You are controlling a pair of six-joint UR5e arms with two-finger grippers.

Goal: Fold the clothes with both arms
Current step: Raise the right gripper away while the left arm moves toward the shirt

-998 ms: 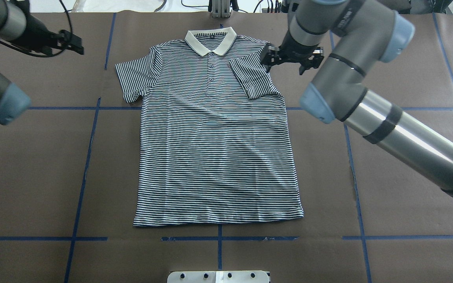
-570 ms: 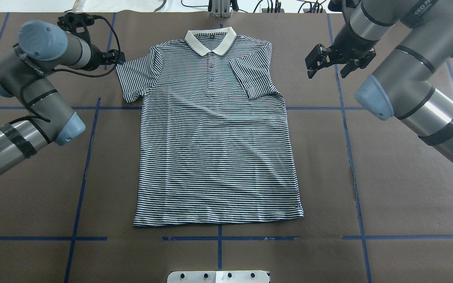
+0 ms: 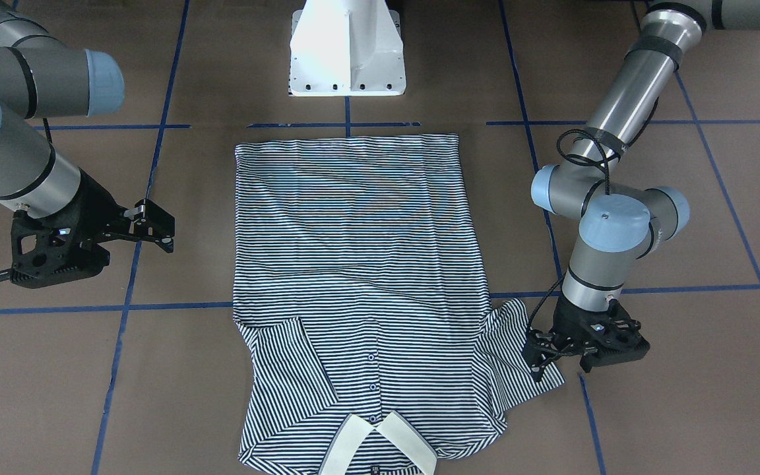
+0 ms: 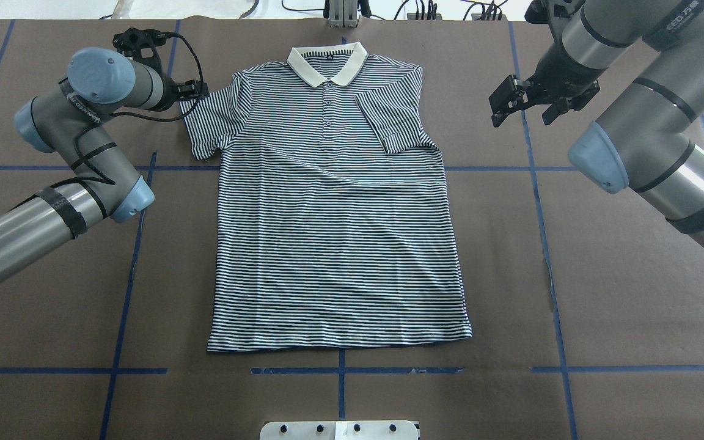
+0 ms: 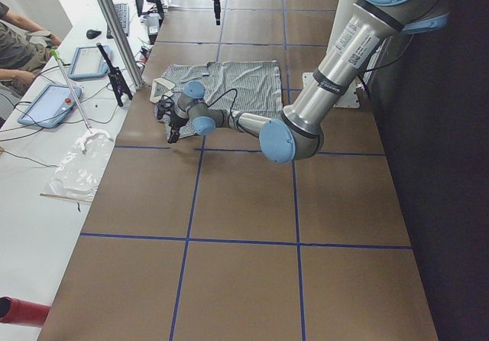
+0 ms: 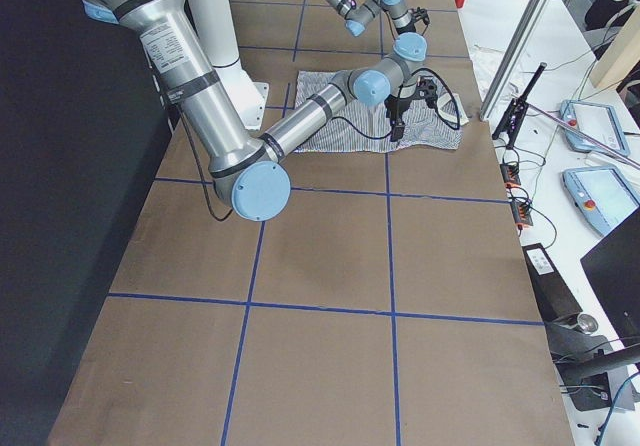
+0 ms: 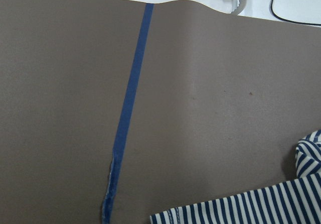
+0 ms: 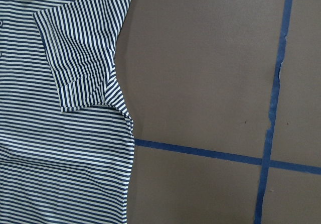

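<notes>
Left hand point(image 3: 560, 369) low, right hand point(image 4: 524, 115) raised, both spread open.

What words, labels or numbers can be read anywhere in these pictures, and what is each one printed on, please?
"CED", followed by marks too blurred to read: on the right arm, overhead view.
White lettering on the left arm, overhead view: too small to read.
Dark tag at the collar of the polo shirt: too small to read.
No other text can be made out.
</notes>
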